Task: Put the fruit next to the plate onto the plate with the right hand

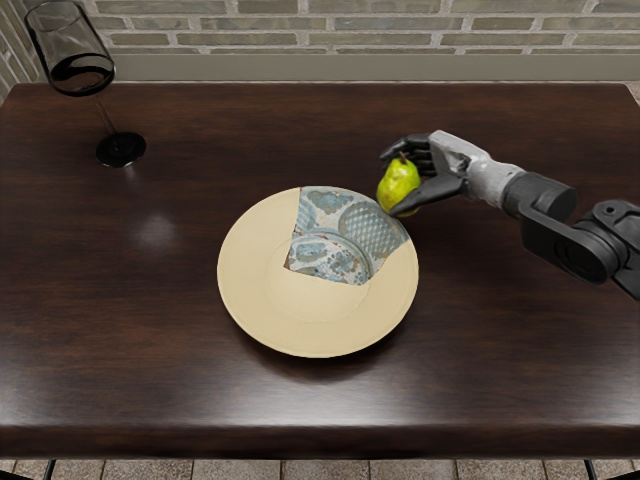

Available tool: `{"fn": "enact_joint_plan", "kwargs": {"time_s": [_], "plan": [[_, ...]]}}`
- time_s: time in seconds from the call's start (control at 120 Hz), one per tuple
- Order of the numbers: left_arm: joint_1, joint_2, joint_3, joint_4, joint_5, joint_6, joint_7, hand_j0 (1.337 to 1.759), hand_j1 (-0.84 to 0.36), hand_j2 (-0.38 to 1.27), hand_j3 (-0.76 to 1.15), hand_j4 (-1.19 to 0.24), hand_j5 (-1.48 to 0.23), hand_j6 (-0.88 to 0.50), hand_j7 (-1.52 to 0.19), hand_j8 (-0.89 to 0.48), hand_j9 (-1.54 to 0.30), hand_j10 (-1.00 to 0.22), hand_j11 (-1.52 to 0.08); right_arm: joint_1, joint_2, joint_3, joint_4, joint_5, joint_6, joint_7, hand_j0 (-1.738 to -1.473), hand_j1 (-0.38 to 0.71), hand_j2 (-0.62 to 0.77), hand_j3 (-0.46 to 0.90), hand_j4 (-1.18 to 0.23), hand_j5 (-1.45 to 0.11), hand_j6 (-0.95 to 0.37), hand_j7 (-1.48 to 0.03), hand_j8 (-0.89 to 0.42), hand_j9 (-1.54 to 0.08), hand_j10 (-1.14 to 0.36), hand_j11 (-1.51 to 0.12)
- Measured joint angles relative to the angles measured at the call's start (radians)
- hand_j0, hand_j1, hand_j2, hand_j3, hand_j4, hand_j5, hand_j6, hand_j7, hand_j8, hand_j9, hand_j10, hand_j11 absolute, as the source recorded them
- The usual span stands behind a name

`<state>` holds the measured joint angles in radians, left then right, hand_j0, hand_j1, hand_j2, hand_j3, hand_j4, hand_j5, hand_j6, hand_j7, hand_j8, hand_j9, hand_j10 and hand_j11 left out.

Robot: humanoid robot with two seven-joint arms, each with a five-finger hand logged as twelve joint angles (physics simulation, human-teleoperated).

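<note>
R hand (418, 172) clamped on pear (397, 184) | long axis upright, stem up | at plate (300, 320) rim

The right hand (432, 168) has black fingers (408, 147) and a light grey back. A pale grey wrist cuff (487, 177) joins a dark matte cylindrical forearm (540, 197) and a rounded charcoal elbow joint (590, 248).

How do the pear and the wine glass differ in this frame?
The pear is yellow-green and opaque; the wine glass is clear, holding dark wine. The pear is gripped by the right hand at the rim of the plate; the glass stands free in the far left corner.
</note>
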<state>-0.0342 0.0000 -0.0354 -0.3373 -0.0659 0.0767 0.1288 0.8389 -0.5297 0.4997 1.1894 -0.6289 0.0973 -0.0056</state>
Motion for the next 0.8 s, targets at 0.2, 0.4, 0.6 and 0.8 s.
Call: {"fn": "enact_joint_plan", "kwargs": {"time_s": [0.2, 0.4, 0.6, 0.8], "plan": [[0.000, 0.000, 0.000, 0.000, 0.000, 0.000, 0.000, 1.658, 0.35, 0.00, 0.00, 0.00, 0.00, 0.00, 0.00, 0.00, 0.00, 0.00, 0.00, -0.001, -0.023, 0.032, 0.075, 0.005, -0.005, -0.065, -1.656, 0.21, 0.42, 0.00, -0.63, -0.77, -0.56, -0.80, -0.51, -0.78, -0.47, -0.76], [0.000, 0.000, 0.000, 0.000, 0.000, 0.000, 0.000, 1.658, 0.35, 0.00, 0.00, 0.00, 0.00, 0.00, 0.00, 0.00, 0.00, 0.00, 0.00, 0.000, -0.027, 0.040, 0.115, 0.019, -0.004, -0.076, -1.656, 0.20, 0.37, 0.00, -0.64, -0.78, -0.56, -0.81, -0.50, -0.79, -0.46, -0.78], [0.000, 0.000, 0.000, 0.000, 0.000, 0.000, 0.000, 1.658, 0.35, 0.00, 0.00, 0.00, 0.00, 0.00, 0.00, 0.00, 0.00, 0.00, 0.00, 0.001, -0.013, 0.053, 0.148, 0.023, 0.002, -0.078, -1.656, 0.20, 0.32, 0.00, -0.63, -0.79, -0.54, -0.81, -0.48, -0.80, -0.44, -0.79], [0.000, 0.000, 0.000, 0.000, 0.000, 0.000, 0.000, 1.658, 0.35, 0.00, 0.00, 0.00, 0.00, 0.00, 0.00, 0.00, 0.00, 0.00, 0.00, 0.000, 0.008, 0.059, 0.164, 0.028, 0.005, -0.078, -1.656, 0.19, 0.28, 0.00, -0.63, -0.80, -0.53, -0.81, -0.47, -0.81, -0.42, -0.80]]}}
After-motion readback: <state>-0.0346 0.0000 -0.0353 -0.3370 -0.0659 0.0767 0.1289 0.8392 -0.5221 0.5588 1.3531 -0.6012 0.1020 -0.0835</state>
